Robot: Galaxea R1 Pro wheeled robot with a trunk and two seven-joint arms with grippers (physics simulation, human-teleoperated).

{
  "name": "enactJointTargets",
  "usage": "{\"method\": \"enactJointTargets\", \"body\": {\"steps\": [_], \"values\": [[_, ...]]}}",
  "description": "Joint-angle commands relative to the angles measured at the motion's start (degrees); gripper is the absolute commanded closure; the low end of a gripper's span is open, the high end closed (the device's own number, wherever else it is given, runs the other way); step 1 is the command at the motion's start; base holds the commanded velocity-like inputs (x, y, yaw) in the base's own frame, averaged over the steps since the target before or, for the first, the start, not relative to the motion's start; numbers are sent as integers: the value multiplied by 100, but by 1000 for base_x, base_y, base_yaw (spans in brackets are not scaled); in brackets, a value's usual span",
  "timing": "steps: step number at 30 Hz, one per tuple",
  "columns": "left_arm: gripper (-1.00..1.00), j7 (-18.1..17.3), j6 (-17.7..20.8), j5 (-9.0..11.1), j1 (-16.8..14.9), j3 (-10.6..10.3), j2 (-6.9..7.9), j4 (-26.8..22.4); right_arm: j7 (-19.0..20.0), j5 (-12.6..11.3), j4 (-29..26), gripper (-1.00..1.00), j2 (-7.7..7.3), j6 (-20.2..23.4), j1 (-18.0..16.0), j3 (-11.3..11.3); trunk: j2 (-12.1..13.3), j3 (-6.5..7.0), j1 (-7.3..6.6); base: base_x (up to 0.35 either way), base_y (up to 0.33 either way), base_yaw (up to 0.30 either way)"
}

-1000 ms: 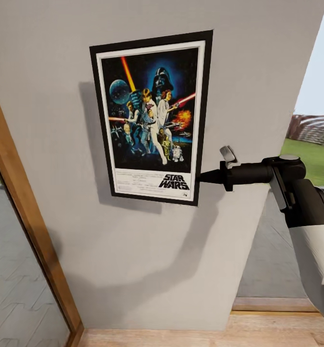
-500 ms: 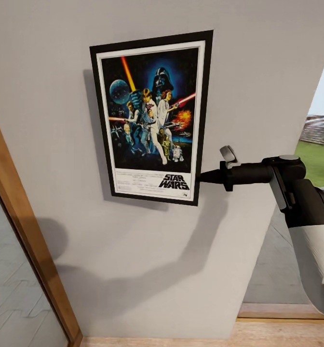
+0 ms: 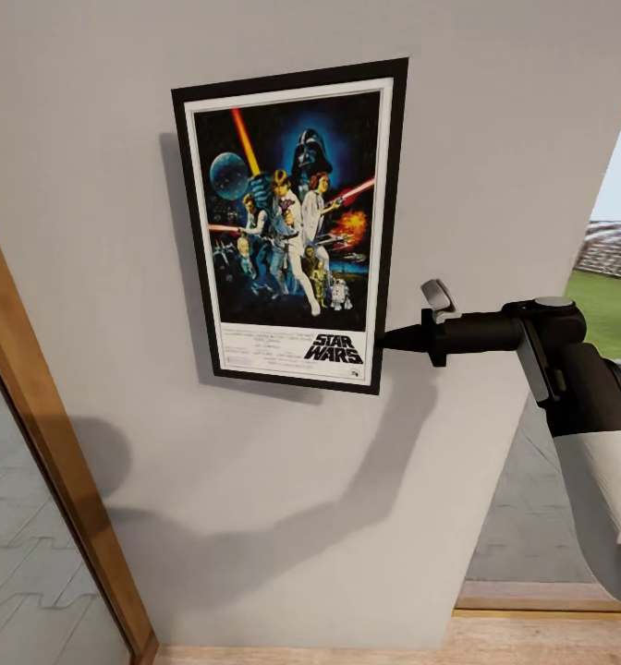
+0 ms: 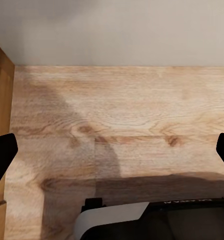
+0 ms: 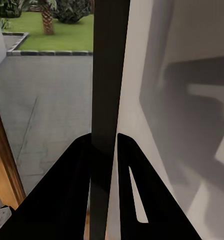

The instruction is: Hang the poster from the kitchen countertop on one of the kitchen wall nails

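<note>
**Poster held up a little way off the wall**

The poster [image 3: 292, 226] is held upright in front of the pale grey wall [image 3: 495, 111]. The right pincer [image 3: 389, 338] pinches its lower right edge, with one finger [image 5: 67, 190] on each side of the black frame. The left pincer [image 4: 112, 150] is spread wide over the wooden floor [image 4: 122, 110], holding nothing.

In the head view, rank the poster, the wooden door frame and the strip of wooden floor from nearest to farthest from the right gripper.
1. The poster: its lower right edge is clamped in the right gripper.
2. The wooden floor: below the gripper, at the foot of the wall.
3. The wooden door frame: far across at the picture's left.
</note>
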Motion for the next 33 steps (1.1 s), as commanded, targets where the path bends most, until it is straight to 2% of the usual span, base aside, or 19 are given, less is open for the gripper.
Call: {"method": "enactJointTargets", "body": {"steps": [1, 9, 33], "values": [[-100, -46, -9, -38, 3, 43, -5, -6, 10, -35, 3, 100, -6, 77, -2, 12, -3, -1, 2, 11, 0, 0], [-100, -46, -9, -38, 2, 43, -5, -6, 10, -27, 3, 100, -6, 73, -2, 13, -3, -1, 2, 155, 20, 0], [-100, -51, -18, -46, 12, 51, -39, 3, -52, -26, 11, 100, -15, 59, 24, -23, -3, -1, 2, 3, 0, 0]]}}
